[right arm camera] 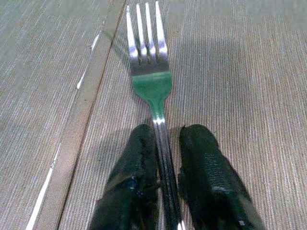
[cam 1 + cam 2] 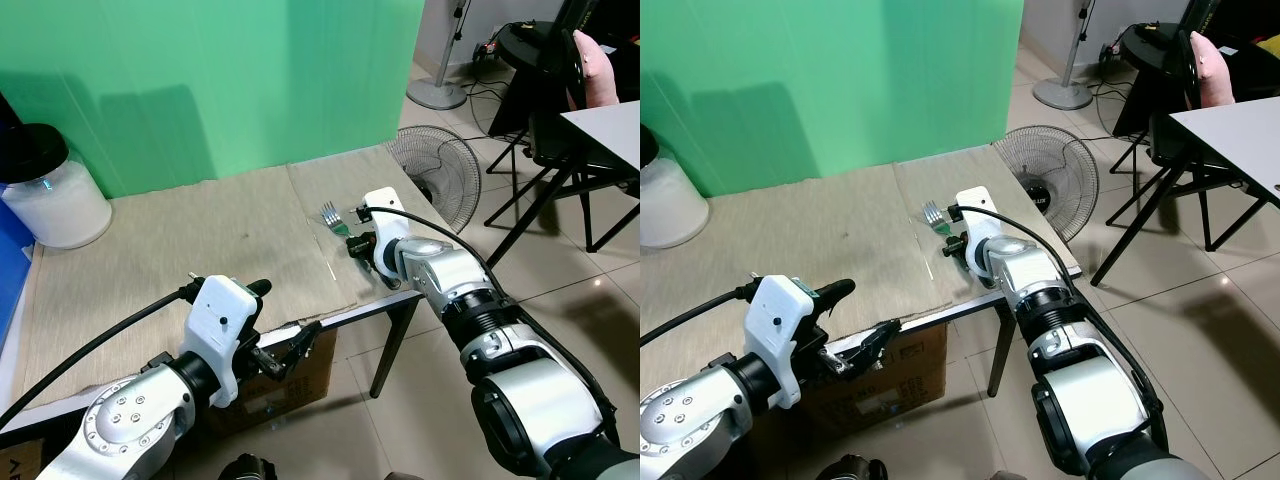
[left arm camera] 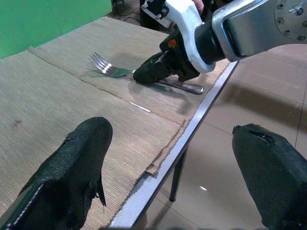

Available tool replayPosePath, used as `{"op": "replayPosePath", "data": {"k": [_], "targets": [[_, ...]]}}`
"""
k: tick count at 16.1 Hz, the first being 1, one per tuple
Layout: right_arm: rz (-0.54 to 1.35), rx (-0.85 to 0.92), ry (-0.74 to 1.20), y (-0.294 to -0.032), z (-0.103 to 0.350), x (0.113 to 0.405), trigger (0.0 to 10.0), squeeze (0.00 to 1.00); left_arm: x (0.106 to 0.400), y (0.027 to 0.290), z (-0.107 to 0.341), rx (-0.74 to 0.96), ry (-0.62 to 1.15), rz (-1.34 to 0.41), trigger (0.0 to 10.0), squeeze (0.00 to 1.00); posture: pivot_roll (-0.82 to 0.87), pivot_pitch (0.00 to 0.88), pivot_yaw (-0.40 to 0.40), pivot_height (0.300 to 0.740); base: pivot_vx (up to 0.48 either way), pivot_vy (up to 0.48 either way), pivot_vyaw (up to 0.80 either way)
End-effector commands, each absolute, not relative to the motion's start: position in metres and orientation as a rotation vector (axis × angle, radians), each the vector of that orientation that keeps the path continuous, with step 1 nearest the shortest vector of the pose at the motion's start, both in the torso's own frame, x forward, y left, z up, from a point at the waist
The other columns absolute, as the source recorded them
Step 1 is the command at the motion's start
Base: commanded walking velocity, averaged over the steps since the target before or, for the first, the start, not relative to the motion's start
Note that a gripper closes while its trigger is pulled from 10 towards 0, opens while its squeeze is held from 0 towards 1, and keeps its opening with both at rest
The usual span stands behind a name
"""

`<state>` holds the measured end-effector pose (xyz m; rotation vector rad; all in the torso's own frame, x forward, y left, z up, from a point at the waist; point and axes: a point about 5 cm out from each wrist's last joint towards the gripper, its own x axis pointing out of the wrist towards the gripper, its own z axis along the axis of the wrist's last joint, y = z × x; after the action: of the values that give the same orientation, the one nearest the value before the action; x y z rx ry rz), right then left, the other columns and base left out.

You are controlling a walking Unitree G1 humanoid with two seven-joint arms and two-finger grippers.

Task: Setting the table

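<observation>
A silver fork [image 1: 148, 72] lies flat on the woven placemat [image 2: 200, 240] near the table's right end, tines [image 2: 329, 214] pointing toward the green wall. My right gripper [image 2: 358, 243] is open around the fork's handle, one black finger [image 1: 136, 167] on each side, low on the mat. In the left wrist view the handle's end [image 3: 192, 87] sticks out behind the fingers. My left gripper [image 2: 280, 315] hovers at the table's front edge, open and holding nothing, its two fingers [image 3: 81, 158] spread wide.
A white jar with a black lid [image 2: 50, 190] stands at the table's back left. The metal table edge [image 2: 370, 308] runs just in front of the fork. A floor fan [image 2: 440, 175], black chairs and a white table [image 2: 610, 125] stand to the right. A cardboard box [image 2: 290, 385] sits underneath.
</observation>
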<state>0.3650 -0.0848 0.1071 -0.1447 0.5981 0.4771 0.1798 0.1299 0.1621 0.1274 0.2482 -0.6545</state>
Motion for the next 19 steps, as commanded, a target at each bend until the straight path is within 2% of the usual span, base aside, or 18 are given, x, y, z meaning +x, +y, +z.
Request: {"op": "replayPosePath", "data": {"k": [1, 8, 11, 13, 16, 17, 18, 19], "targets": [[0.489, -0.140, 0.613, -0.084, 0.106, 0.365, 0.0, 0.00, 0.177, 0.128, 0.163, 0.131, 0.254, -0.681, 10.0, 0.00, -0.02, 0.046, -0.002, 0.740, 0.000, 0.000, 0.00], [0.521, -0.127, 0.607, -0.079, 0.106, 0.365, 0.0, 0.00, 0.179, 0.130, 0.165, 0.140, 0.245, -0.674, 10.0, 0.00, -0.02, 0.041, 0.003, 0.740, 0.000, 0.000, 0.00], [0.534, -0.029, 0.540, -0.077, 0.121, 0.370, 0.0, 0.00, 0.182, 0.133, 0.168, 0.138, 0.226, -0.655, 10.0, 0.00, -0.01, 0.022, 0.001, 0.740, 0.000, 0.000, 0.00], [0.544, 0.124, 0.440, -0.081, 0.148, 0.373, 0.0, 0.00, 0.188, 0.138, 0.174, 0.120, 0.176, -0.586, 10.0, 0.00, 0.00, 0.011, -0.004, 0.740, 0.000, 0.000, 0.00], [0.530, 0.159, 0.341, -0.104, 0.172, 0.361, 0.0, 0.00, 0.201, 0.146, 0.179, 0.111, 0.121, -0.443, 10.0, 0.00, -0.01, 0.000, 0.011, 0.740, 0.000, 0.000, 0.00], [0.521, 0.137, 0.288, -0.115, 0.179, 0.352, 3.1, 0.00, 0.207, 0.148, 0.179, 0.122, 0.105, -0.382, 10.0, 0.00, -0.02, 0.000, 0.020, 0.740, 0.000, 0.000, 0.00], [0.507, 0.118, 0.257, -0.122, 0.183, 0.347, 10.0, 0.00, 0.211, 0.148, 0.178, 0.127, 0.099, -0.345, 10.0, 0.00, -0.03, 0.000, 0.027, 0.740, 0.000, 0.000, 0.00], [0.488, 0.110, 0.236, -0.130, 0.185, 0.341, 10.0, 0.00, 0.213, 0.149, 0.178, 0.132, 0.088, -0.312, 10.0, 0.00, -0.04, 0.000, 0.030, 0.740, 0.000, 0.000, 0.00]]}}
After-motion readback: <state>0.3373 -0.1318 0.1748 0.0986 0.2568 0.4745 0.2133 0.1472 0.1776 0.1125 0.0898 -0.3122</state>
